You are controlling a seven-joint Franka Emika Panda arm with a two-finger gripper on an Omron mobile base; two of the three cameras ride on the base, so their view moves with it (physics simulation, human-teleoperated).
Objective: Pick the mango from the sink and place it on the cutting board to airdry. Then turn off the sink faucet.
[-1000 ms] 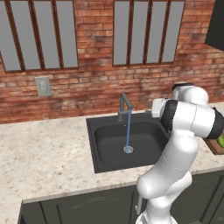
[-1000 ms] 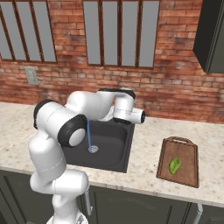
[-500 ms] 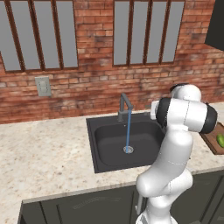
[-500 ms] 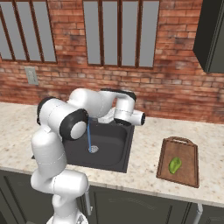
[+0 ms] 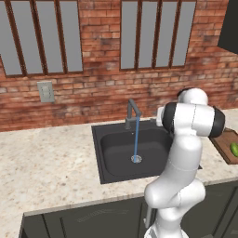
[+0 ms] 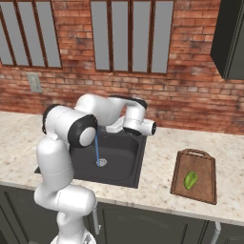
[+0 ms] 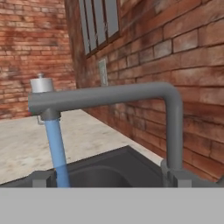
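Observation:
The mango lies on the reddish-brown cutting board, on the counter right of the sink. The grey sink faucet stands at the sink's back rim, and a blue stream of water runs from its spout to the drain. My gripper is open and holds nothing. It hangs close to the right of the faucet, its fingertips set wide apart below the spout end and the faucet's base.
A brick wall with barred windows rises right behind the faucet, with a wall outlet at the left. A dark upper cabinet hangs at the right. Speckled counter spreads to both sides of the sink.
The arm has drawn in and straightened up over the sink, bringing the hand closer to the faucet. The mango stays on the board and the water keeps running.

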